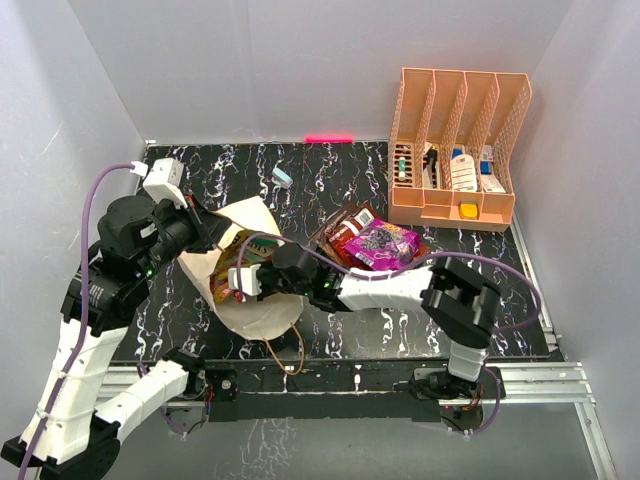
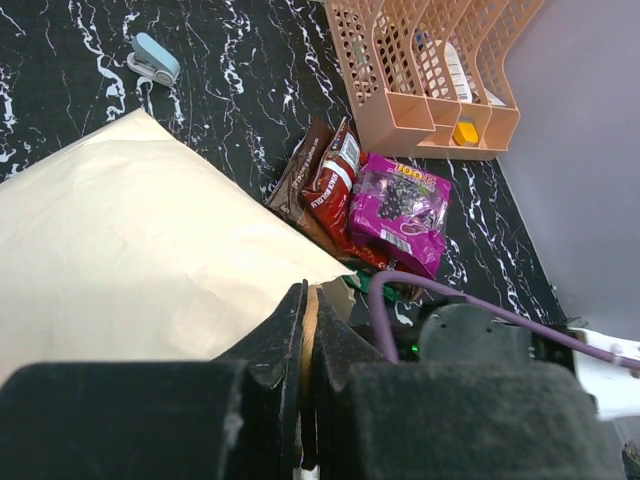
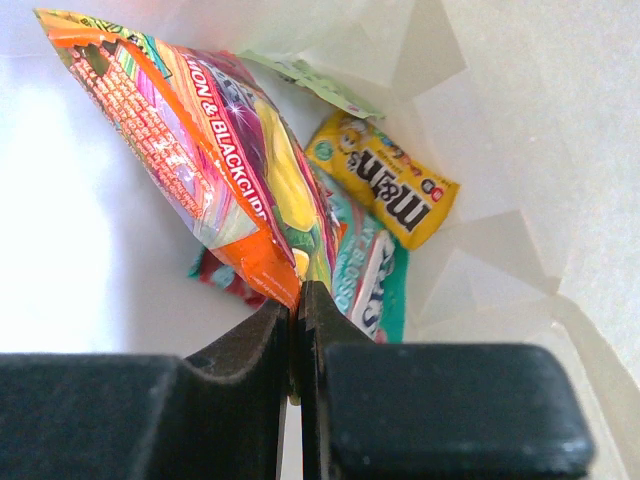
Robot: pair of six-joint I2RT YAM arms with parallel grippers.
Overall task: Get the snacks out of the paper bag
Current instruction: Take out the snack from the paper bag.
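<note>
Left gripper (image 2: 306, 305): jaws pinched on the cord handle of the paper bag (image 1: 255, 312); I read this as holding the mouth open.
Paper bag: lies on its side at left-centre of the table (image 1: 330, 180), mouth toward the right arm.
Right gripper (image 3: 297, 300): reached into the bag, jaws clamped on the lower corner of an orange-edged packet (image 3: 230, 170), which stands tilted above the others.
Held packet, print: "ON & BLACKCU", cut off at both ends; no brand legible.
Not yet out: yellow packet (image 3: 385, 190), teal packet (image 3: 370, 275) and light green packet (image 3: 310, 80), plus a reddish corner I cannot identify.
Yellow packet, print: "m&m's", plainly readable.
Teal packet, print: partial white letters, not legible to me.
Already out: red-brown packet (image 2: 335, 185) and purple packet (image 2: 405, 205), overlapping on the table right of the bag; their print is too small to read.
Progress, my estimate: under half done; at least four packets to go.
Orange rack (image 1: 455, 150): far right, not part of the job.
</note>
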